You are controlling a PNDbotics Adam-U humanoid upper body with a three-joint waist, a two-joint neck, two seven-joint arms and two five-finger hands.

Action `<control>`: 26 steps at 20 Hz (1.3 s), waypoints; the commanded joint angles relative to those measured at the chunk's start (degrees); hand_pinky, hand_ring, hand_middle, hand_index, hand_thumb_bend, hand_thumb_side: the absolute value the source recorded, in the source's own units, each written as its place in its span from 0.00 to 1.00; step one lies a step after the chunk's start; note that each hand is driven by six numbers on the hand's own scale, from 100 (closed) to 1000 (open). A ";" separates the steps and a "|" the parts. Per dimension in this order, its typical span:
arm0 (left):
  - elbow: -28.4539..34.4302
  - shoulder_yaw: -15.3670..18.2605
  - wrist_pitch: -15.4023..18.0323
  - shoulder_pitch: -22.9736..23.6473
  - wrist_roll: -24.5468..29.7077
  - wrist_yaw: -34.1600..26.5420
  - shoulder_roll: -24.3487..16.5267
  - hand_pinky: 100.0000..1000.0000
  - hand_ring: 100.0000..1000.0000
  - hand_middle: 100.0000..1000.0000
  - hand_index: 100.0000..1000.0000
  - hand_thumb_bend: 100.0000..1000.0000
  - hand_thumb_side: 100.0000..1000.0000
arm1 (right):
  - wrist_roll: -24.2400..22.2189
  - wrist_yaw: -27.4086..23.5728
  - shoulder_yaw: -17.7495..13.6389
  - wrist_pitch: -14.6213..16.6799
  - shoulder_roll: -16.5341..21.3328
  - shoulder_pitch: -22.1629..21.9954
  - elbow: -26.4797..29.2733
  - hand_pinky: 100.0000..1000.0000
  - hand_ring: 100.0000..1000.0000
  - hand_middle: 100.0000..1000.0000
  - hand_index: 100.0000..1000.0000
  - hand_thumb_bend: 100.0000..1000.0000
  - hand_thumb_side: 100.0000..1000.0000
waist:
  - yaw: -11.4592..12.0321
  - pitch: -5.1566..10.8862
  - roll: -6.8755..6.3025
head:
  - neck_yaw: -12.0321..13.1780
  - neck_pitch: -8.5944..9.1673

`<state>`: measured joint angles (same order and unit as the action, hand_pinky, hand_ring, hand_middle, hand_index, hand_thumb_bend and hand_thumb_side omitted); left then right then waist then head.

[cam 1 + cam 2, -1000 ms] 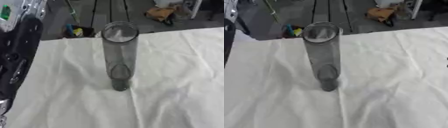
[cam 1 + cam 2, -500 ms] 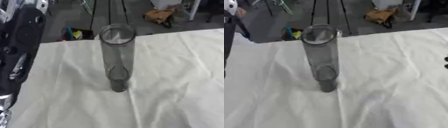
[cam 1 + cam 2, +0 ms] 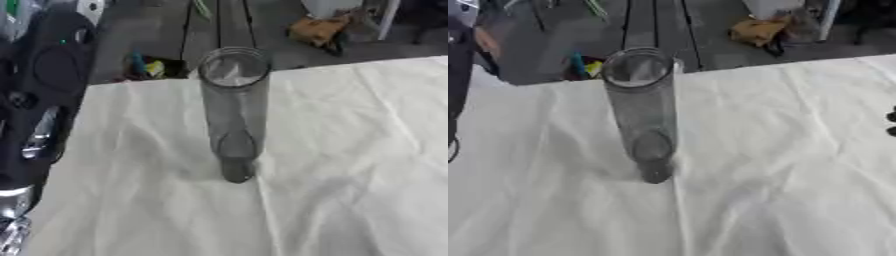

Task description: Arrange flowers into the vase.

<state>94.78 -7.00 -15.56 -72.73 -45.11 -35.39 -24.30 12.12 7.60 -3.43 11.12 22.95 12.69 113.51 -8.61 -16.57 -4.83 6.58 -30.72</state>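
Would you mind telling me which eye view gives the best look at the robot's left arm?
The left eye view: the left arm fills its left edge as a tall black and silver mass beside the glass vase. The right eye view shows only a dark sliver of it at the upper left edge.

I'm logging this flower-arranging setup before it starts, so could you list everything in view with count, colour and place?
vase: one, clear glass, tall cylinder, upright mid-table, no flowers in it.
tablecloth: one, white, wrinkled, covering the table.
flowers: none visible on the cloth.
floor clutter: an orange-brown heap and a small yellow-green item beyond the far edge; too blurred to identify.
left arm: one, black with silver parts, along the left edge; hand not visible.
right hand: only dark bits at the right edge of the right eye view.
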 commanded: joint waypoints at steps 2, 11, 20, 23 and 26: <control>1.34 -0.59 -1.00 -0.85 -0.36 -0.41 -0.15 0.00 0.00 0.00 0.00 0.05 0.49 | -0.11 -0.42 -0.12 -0.01 1.14 0.81 1.09 0.53 0.61 0.57 0.80 0.00 1.00 | -0.21 2.24 -0.79 | 0.27 0.37; 2.27 -2.03 -2.00 0.76 0.62 -0.05 0.19 0.00 0.00 0.00 0.00 0.04 0.49 | -0.11 -0.42 -0.24 -0.09 0.96 1.00 1.09 0.53 0.61 0.57 0.80 0.00 1.00 | -0.45 1.88 -1.13 | 0.03 0.82; 2.34 -2.58 -2.23 1.78 1.49 0.52 0.70 0.00 0.00 0.00 0.00 0.03 0.50 | -0.14 -0.35 -0.28 -0.10 0.74 1.18 1.09 0.53 0.61 0.57 0.80 0.00 1.00 | -0.68 1.34 -1.27 | 0.06 0.98; 2.26 -2.75 -2.32 2.07 1.59 0.62 0.90 0.00 0.00 0.00 0.00 0.03 0.50 | -0.16 -0.31 -0.30 -0.12 0.65 1.25 1.09 0.53 0.61 0.57 0.80 0.00 1.00 | -0.72 1.11 -1.29 | 0.06 1.11; 2.26 -2.91 -2.24 2.34 1.63 1.00 1.16 0.00 0.00 0.00 0.00 0.02 0.50 | -0.14 -0.27 -0.35 -0.09 0.57 1.33 1.09 0.53 0.61 0.57 0.80 0.00 1.00 | -0.80 0.91 -1.28 | 0.12 1.29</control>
<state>96.24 -9.78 -17.63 -69.48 -43.44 -34.93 -22.59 12.08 7.43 -3.46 11.07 22.91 13.45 113.51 -9.38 -16.62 -5.50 6.61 -30.11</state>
